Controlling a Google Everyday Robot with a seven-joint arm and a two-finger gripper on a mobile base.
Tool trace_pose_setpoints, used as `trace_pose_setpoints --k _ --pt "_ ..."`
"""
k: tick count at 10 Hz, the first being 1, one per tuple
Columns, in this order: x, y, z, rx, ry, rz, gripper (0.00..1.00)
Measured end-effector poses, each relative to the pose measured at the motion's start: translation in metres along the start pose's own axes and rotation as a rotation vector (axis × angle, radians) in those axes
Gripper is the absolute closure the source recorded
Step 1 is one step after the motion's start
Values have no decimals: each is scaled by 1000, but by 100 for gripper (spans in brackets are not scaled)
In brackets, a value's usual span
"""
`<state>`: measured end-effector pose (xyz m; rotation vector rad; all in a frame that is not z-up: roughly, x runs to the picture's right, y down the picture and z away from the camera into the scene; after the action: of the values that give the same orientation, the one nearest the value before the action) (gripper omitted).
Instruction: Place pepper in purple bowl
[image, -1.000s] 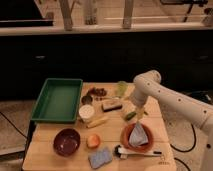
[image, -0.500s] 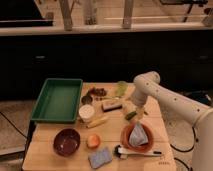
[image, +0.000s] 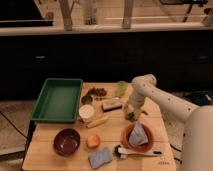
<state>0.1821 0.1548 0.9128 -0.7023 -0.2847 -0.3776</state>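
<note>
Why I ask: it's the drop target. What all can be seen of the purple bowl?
The purple bowl is round, glossy, dark maroon, upright and empty, standing near the table's front-left corner, in front of the green tray. An orange fruit sits just right of it, not touching. The hand is far off, over the table's right side.

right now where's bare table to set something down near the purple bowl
Bare table lies between the green tray and the purple bowl. The middle is crowded: white cup, yellow item, orange fruit, and the gripper low behind the orange-red bowl.
</note>
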Motion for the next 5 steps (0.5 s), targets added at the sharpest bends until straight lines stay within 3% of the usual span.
trace_pose_setpoints --k 3,5 --pt "-2 -2 -5 4 -1 -4 92" --pt "-2 -1 -5 -1 1 -5 100"
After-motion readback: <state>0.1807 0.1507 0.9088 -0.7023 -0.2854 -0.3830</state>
